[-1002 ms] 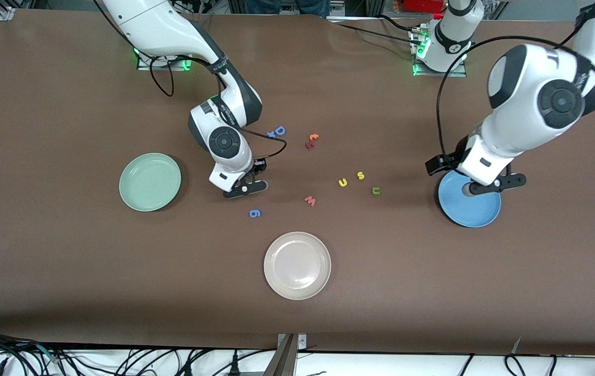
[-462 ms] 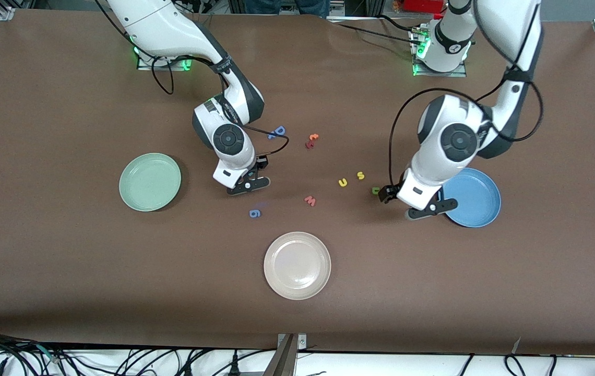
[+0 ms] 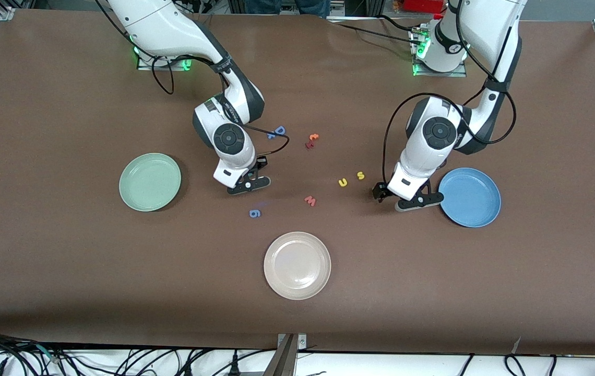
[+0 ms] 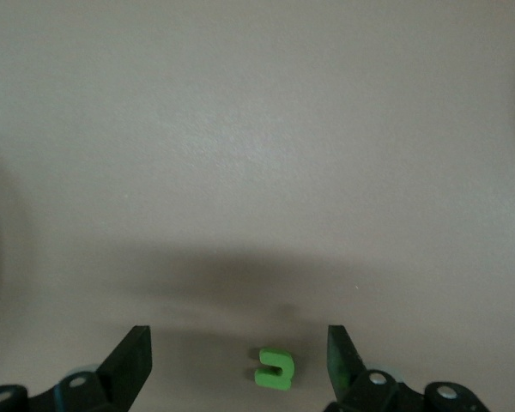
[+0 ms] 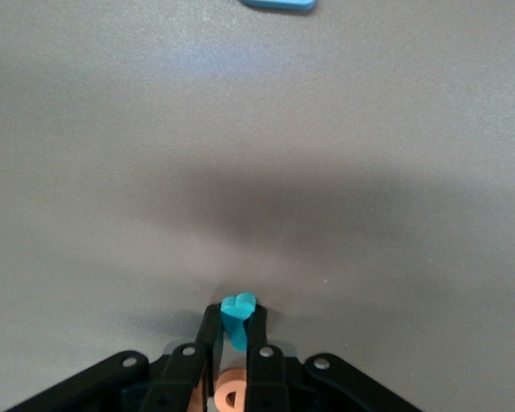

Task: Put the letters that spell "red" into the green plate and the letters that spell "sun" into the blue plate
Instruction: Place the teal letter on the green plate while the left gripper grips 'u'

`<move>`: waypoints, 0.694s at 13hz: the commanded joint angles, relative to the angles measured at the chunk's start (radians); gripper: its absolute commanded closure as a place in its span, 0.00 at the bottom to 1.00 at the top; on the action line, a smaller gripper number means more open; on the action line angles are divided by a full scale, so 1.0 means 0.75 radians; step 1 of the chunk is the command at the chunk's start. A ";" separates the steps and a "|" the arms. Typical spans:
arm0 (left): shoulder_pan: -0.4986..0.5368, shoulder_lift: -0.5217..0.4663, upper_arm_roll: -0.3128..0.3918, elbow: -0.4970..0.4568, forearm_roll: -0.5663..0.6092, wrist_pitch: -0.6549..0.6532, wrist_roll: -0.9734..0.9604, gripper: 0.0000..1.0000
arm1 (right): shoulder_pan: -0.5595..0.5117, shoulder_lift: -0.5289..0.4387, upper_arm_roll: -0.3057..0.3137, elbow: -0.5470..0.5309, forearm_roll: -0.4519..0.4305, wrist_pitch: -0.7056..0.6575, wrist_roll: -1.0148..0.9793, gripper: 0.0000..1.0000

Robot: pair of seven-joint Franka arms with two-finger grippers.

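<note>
My right gripper (image 5: 238, 319) is shut on a small teal letter (image 5: 238, 313) just above the table, with the orange "e" (image 5: 232, 395) lying under its fingers. In the front view this gripper (image 3: 248, 184) is between the green plate (image 3: 150, 181) and the scattered letters. My left gripper (image 4: 239, 356) stands open well above the green "n" (image 4: 275, 367), which lies flat and touches neither finger. In the front view that gripper (image 3: 407, 202) hides the "n" beside the blue plate (image 3: 468, 197). The yellow "u" (image 3: 343, 182) and yellow "s" (image 3: 360, 175) lie next to it, toward the table's middle.
A beige-white plate (image 3: 297, 265) sits nearest the front camera. A salmon "w" (image 3: 310, 200) and a blue letter (image 3: 255, 213) lie between the arms. A blue "D" (image 3: 279, 130) and an orange and dark-red pair (image 3: 311, 140) lie nearer the bases.
The left arm swung from over the blue plate down toward the green "n". The right gripper shifted slightly and closed on the teal letter.
</note>
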 commanded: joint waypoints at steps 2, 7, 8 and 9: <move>-0.063 0.024 0.018 -0.039 0.038 0.015 -0.044 0.12 | 0.014 -0.061 -0.014 -0.003 0.003 0.002 -0.020 1.00; -0.104 0.075 0.018 -0.062 0.097 0.017 -0.021 0.15 | 0.005 -0.203 -0.249 0.006 -0.003 -0.194 -0.334 1.00; -0.108 0.082 0.016 -0.060 0.138 0.017 -0.026 0.16 | 0.001 -0.209 -0.308 0.006 -0.003 -0.257 -0.432 1.00; -0.112 0.092 0.016 -0.054 0.138 0.017 -0.038 0.16 | 0.001 -0.209 -0.378 -0.005 -0.003 -0.301 -0.510 1.00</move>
